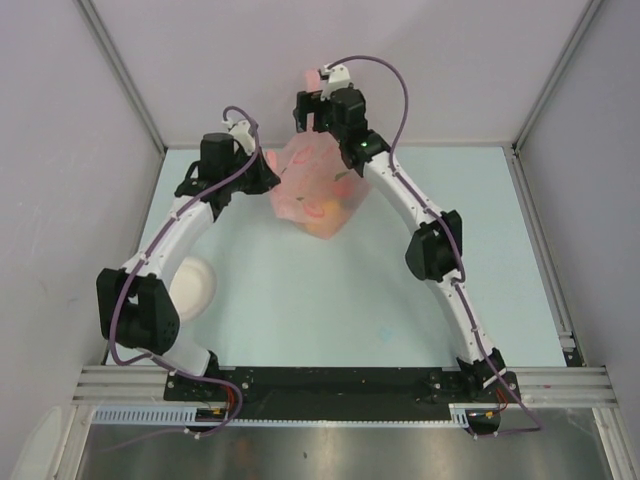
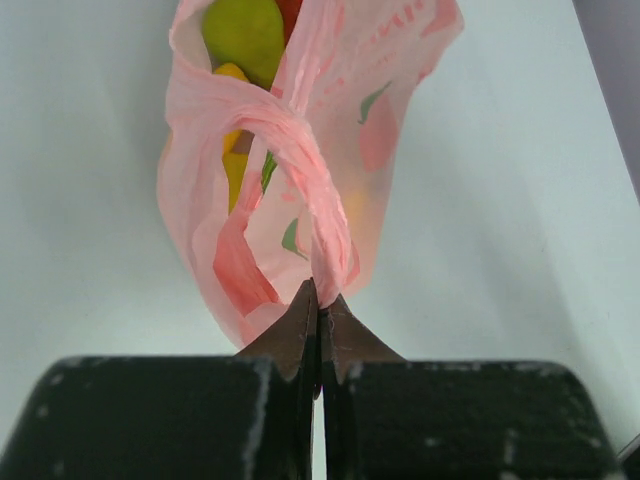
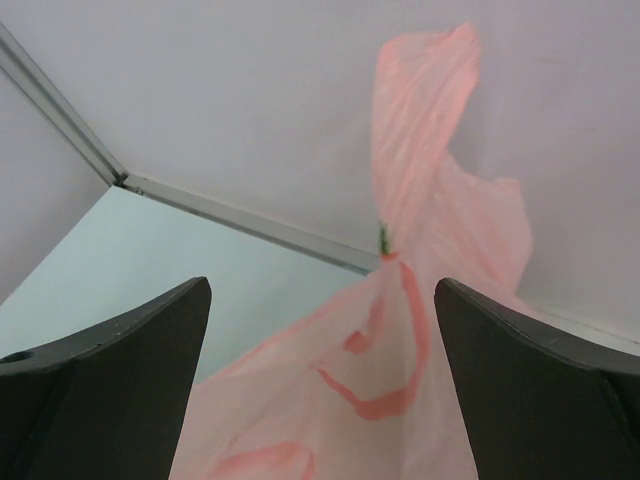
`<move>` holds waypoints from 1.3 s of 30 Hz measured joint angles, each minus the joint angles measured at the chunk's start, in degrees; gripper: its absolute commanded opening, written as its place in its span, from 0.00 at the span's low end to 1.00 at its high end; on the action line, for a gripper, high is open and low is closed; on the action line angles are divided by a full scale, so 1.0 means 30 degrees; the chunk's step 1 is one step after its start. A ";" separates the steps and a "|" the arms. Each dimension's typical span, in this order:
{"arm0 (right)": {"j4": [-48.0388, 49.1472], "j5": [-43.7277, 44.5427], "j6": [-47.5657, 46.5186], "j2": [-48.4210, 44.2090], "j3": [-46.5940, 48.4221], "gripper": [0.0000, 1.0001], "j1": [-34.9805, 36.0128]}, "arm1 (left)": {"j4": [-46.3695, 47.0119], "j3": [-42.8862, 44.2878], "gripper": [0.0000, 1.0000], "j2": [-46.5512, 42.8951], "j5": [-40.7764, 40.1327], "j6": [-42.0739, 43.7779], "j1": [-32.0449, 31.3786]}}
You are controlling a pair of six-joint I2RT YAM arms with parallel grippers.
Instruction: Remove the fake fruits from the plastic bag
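The pink plastic bag stands at the far middle of the table with fruits inside. My left gripper is shut on its twisted handle at the bag's left side. In the left wrist view the bag gapes open, showing a green pear, a yellow piece and a bit of red fruit. My right gripper is open above the bag's far edge. In the right wrist view the bag lies between its wide-apart fingers, untouched, and a loose handle sticks up.
A white round bowl sits at the left, partly under my left arm. Grey walls enclose the table at the back and sides, with the back wall's metal rail just behind the bag.
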 measured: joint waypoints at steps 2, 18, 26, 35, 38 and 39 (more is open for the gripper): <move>0.0379 0.0379 -0.0007 0.0838 0.0430 0.98 0.0350 | -0.0189 -0.0503 0.00 -0.0525 0.0058 0.0168 -0.0182; 0.5923 0.4299 -0.1180 0.2601 0.0525 0.00 -0.1727 | -0.0444 -0.0831 0.00 -0.1246 -0.0080 0.1297 -0.0350; 0.7978 0.3228 -0.3453 0.2550 0.0692 0.00 -0.4095 | -0.1297 1.3187 0.00 0.6776 0.0109 0.2113 -0.0408; 0.9428 0.2521 -0.5071 -0.2980 -0.5107 0.00 -0.6382 | 0.0838 2.0728 0.00 1.0819 0.0146 0.4299 -0.1428; 1.0528 0.2025 -0.5319 -0.7759 -1.1409 0.00 -0.6615 | 0.1129 1.8826 0.00 0.9653 0.0568 0.4983 -0.1741; 1.0950 0.1792 -0.5399 -0.9741 -1.4156 0.00 -0.6645 | 0.1355 1.6983 0.00 0.8692 0.0816 0.5304 -0.1749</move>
